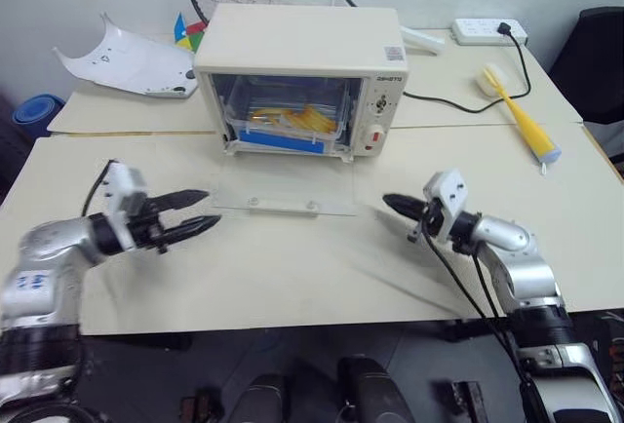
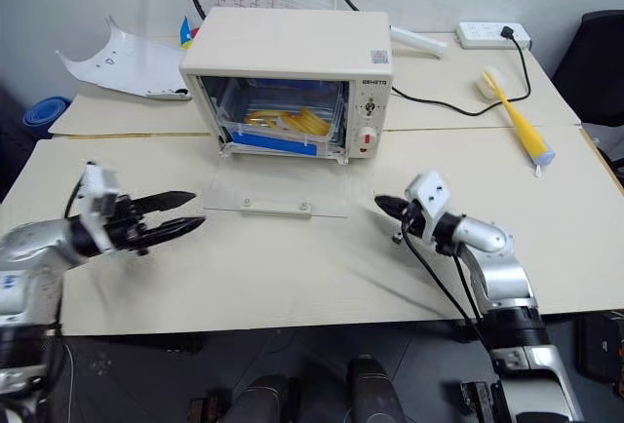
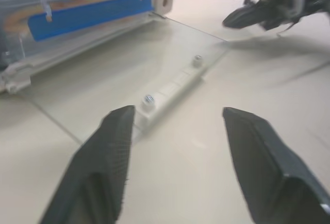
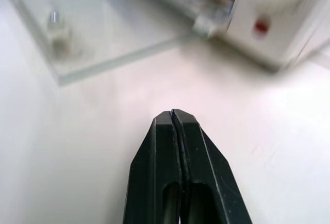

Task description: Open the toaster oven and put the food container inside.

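Sitting already inside the toaster oven, on the rack: the food container, with its blue clip facing out the front. Lying flat on the table in front: the glass door, dropped all the way down. So, by the look of it, both steps done, with nothing left to carry. Long side of the container running across the oven, from left to right, the same way as the door's handle. Up and away from both claws, past the door, more or less in the middle between them. Left gripper near the door's left corner, its 2 fingers spread apart, holding nothing. Right gripper near the door's right corner, pinched tight on nothing. Left one perhaps a bit nearer, should the door need lifting.
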Action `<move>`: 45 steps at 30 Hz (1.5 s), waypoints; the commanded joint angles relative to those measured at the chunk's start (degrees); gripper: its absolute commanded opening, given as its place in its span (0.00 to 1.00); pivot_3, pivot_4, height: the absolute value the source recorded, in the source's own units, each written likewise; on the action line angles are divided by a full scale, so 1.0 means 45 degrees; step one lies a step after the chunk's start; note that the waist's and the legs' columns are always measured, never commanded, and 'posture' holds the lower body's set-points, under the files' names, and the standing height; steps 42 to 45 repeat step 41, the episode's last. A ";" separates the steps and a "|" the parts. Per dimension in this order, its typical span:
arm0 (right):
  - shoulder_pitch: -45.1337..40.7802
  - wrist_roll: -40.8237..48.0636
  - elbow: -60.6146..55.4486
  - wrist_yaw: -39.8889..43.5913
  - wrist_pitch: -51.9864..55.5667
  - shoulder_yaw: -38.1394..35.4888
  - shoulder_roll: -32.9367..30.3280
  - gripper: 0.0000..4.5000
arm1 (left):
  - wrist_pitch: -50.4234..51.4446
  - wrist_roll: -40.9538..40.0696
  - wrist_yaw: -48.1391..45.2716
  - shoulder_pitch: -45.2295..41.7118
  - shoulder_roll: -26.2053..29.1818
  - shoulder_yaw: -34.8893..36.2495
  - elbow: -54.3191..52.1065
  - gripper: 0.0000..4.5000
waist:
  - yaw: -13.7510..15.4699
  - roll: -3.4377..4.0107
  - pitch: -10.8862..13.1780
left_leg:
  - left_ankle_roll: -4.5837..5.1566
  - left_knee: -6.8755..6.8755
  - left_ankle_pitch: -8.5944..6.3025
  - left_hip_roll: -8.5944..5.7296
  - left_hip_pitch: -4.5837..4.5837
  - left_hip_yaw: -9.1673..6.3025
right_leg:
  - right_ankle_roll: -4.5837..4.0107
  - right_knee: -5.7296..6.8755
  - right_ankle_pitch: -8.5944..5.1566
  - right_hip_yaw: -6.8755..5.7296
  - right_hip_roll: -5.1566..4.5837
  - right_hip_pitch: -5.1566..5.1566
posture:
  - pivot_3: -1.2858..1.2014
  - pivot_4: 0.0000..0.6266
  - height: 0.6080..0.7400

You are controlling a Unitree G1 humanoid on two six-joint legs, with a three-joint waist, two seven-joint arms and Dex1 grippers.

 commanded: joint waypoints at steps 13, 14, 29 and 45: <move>-0.1199 0.0576 0.0787 0.1484 -0.2985 0.0345 0.2121 0.00 | -0.1462 -0.0512 -0.0692 0.1298 0.0149 0.1910 0.0429 1.00 | 0.0081 0.0006 0.0002 | 0.0000 -0.0010 -0.0011 0.0016 0.0012 0.0000 | -0.0002 -0.0008 0.0001 -0.0010 0.0013 0.0005 | 0.52 0.24 1.00; -0.1233 0.0961 0.0479 0.1514 -0.3000 0.0116 0.2232 0.00 | -0.1509 -0.0504 -0.0520 0.1393 0.0011 0.2019 0.0410 1.00 | 0.0085 0.0006 0.0002 | 0.0002 -0.0009 -0.0012 0.0015 0.0011 -0.0001 | -0.0001 -0.0010 0.0001 -0.0010 0.0012 0.0006 | 0.52 0.24 1.00; 0.0435 0.4611 -0.4475 0.3064 -0.0267 -0.1796 -0.0274 0.20 | -0.4141 0.1400 0.0939 0.3898 -0.0448 0.2388 0.0481 1.00 | 0.0190 0.0003 0.0001 | 0.0021 -0.0033 -0.0026 0.0017 0.0014 -0.0009 | -0.0002 -0.0044 0.0001 -0.0014 0.0006 0.0023 | 0.52 0.24 1.00; 0.3167 0.2374 -0.2183 0.4473 -0.4135 -0.2047 -0.1396 1.00 | -0.5563 0.2467 0.2623 0.5127 -0.1047 0.2243 0.0058 1.00 | 0.0407 0.0003 0.0001 | 0.0045 -0.0053 -0.0045 0.0026 0.0141 0.0018 | -0.0002 -0.0090 0.0001 0.0002 0.0009 0.0162 | 0.52 0.24 1.00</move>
